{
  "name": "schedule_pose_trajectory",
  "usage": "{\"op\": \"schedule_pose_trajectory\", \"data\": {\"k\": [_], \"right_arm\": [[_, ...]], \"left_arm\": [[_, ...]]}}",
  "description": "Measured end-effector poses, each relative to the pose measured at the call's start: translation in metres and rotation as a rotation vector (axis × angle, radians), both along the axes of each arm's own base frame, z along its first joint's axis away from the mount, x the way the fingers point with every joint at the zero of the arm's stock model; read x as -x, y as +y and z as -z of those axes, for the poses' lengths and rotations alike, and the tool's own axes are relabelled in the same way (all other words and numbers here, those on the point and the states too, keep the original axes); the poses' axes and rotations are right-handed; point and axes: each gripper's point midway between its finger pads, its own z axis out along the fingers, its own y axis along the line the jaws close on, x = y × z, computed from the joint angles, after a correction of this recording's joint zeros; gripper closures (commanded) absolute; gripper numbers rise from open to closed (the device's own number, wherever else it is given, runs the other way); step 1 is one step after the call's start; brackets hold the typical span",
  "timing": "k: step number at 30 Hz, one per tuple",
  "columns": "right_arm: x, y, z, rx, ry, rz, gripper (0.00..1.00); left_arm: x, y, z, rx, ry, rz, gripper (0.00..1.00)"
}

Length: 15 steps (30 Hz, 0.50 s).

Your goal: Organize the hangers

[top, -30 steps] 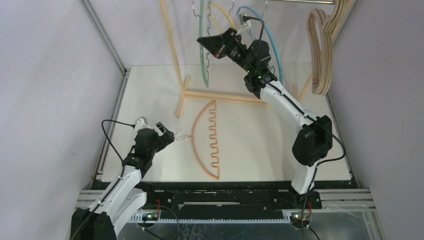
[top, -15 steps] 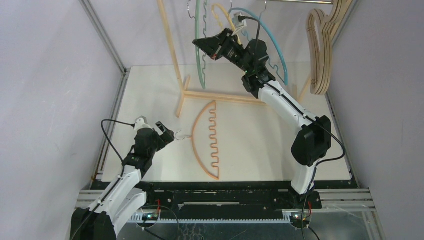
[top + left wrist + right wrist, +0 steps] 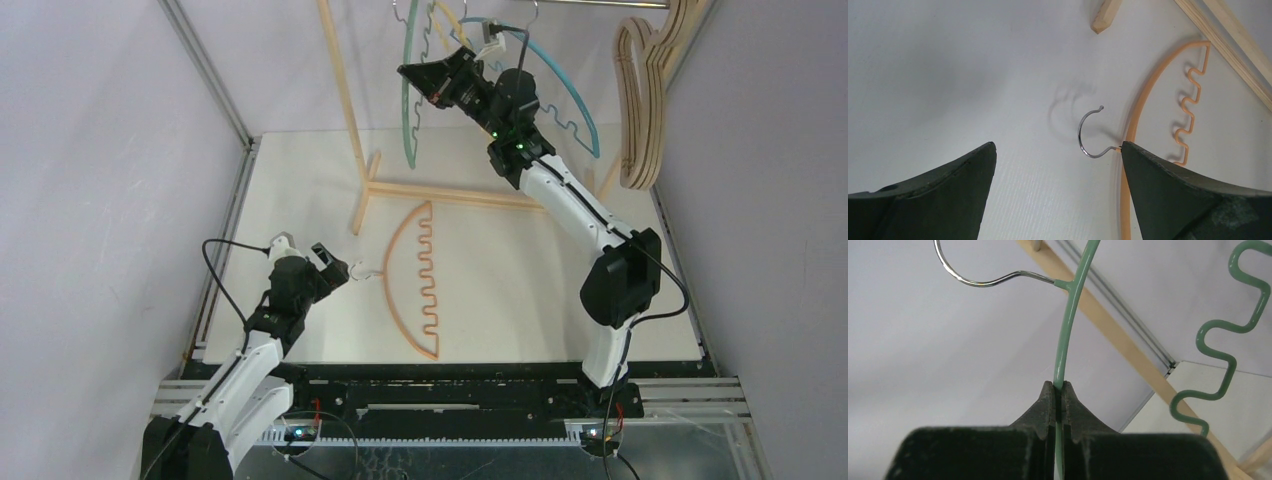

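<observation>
R fingers (image 3: 1047,401), shut on thin rim of green hanger (image 3: 1068,330) at frame center, cd let it twist & snag teal hanger (image 3: 562,82); L fingers (image 3: 948,190) open, empty.

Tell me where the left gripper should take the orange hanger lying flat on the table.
On the orange hanger, I'd grip the smooth outer arch just beside the metal hook, coming straight down with the open left gripper, jaws across the rod. It lies flat, hook toward that gripper; the wavy inner edge offers no straight stretch.
</observation>
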Motion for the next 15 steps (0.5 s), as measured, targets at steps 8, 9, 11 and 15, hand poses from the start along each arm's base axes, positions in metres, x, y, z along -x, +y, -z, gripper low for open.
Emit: {"op": "schedule_pose_trajectory", "data": {"k": [8,9,11,15], "right_arm": [[-0.018,-0.018,-0.005,-0.092,0.075,0.063,1.00],[-0.018,-0.019,-0.006,-0.099,0.081,0.067,1.00],[-0.019,-0.020,-0.006,-0.112,0.092,0.073,1.00],[-0.020,-0.020,-0.008,-0.131,0.111,0.070,1.00]], "left_arm": [[0.000,0.000,0.000,0.000,0.000,0.000,0.00],[0.000,0.000,0.000,0.000,0.000,0.000,0.00],[0.000,0.000,0.001,-0.001,0.003,0.000,0.01],[0.000,0.000,0.001,-0.001,0.004,0.000,0.01]]}}
